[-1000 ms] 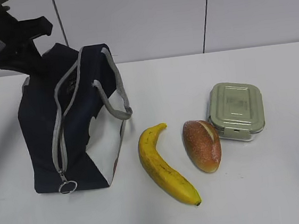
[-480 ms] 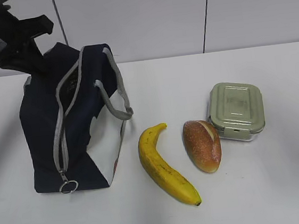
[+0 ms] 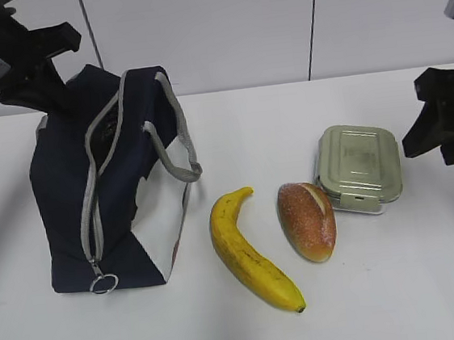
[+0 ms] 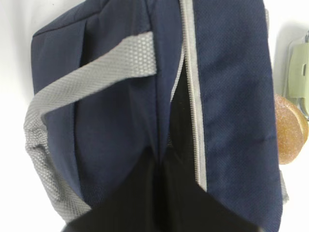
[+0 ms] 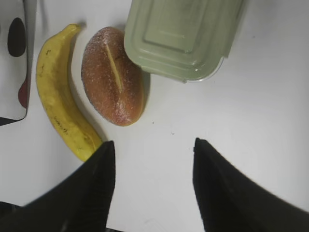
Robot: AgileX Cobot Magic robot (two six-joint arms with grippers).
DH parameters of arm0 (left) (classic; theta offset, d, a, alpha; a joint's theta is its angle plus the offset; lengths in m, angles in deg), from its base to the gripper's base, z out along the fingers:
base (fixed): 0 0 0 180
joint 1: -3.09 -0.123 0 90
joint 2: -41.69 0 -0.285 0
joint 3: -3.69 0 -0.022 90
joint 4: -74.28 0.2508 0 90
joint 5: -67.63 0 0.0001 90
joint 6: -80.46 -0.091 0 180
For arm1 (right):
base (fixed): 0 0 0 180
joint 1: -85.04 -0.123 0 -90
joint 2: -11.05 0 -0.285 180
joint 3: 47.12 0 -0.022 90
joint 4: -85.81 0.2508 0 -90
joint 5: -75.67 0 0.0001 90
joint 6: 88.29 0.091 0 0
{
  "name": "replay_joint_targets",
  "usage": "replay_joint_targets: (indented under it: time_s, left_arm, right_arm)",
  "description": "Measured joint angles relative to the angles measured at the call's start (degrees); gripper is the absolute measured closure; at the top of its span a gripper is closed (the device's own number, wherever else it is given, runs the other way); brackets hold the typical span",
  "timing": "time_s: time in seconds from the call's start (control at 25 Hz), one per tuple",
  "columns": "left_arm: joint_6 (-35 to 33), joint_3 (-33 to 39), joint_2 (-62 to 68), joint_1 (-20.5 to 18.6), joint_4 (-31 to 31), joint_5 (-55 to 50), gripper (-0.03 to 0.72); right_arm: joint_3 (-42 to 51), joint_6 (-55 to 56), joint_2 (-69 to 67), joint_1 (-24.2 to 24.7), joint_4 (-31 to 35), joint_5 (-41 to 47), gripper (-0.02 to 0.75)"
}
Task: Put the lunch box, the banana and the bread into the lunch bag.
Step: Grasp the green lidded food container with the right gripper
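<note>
Exterior view: white table (image 3: 387,299), pale panelled wall (image 3: 212,25); left fingers together, right fingers (image 5: 87,193) apart.

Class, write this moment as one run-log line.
left gripper: shut on lunch bag edge | right gripper: open, empty | banana, bread, lunch box: on table

Close over the lunch bag (image 4: 111,130): navy fabric fills the view, grey zipper (image 4: 194,96) running down it with a dark gap parted beside it, grey strap (image 4: 91,72) slanting across; at the right edge, the bread (image 4: 288,130) touches the lunch box (image 4: 299,72)
</note>
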Motion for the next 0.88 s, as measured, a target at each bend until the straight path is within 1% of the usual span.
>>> replay_joint_targets:
  time_s: [0.12,0.24,0.44,0.68,0.88]
  left_arm:
    - [0.00,0.00,0.00,0.00,-0.04,0.00,0.691]
    - [0.00,0.00,0.00,0.00,-0.04,0.00,0.691]
    - [0.00,0.00,0.00,0.00,-0.06,0.00,0.691]
    - [0.00,0.00,0.00,0.00,-0.29,0.00,0.691]
    - [0.00,0.00,0.00,0.00,-0.47,0.00,0.691]
  right_arm:
    - [-3.60,0.00,-5.78,0.26,0.00,-0.13,0.353]
    - [-5.99,-0.55,-10.42,1.63,0.00,-0.13,0.353]
    - [-6.68,-5.52,-13.89,5.86,1.46,-0.13,0.352]
    - [-6.68,-14.77,-14.43,11.22,9.06,-0.13,0.353]
    - [-6.68,-20.99,-14.57,13.14,12.81,-0.13,0.352]
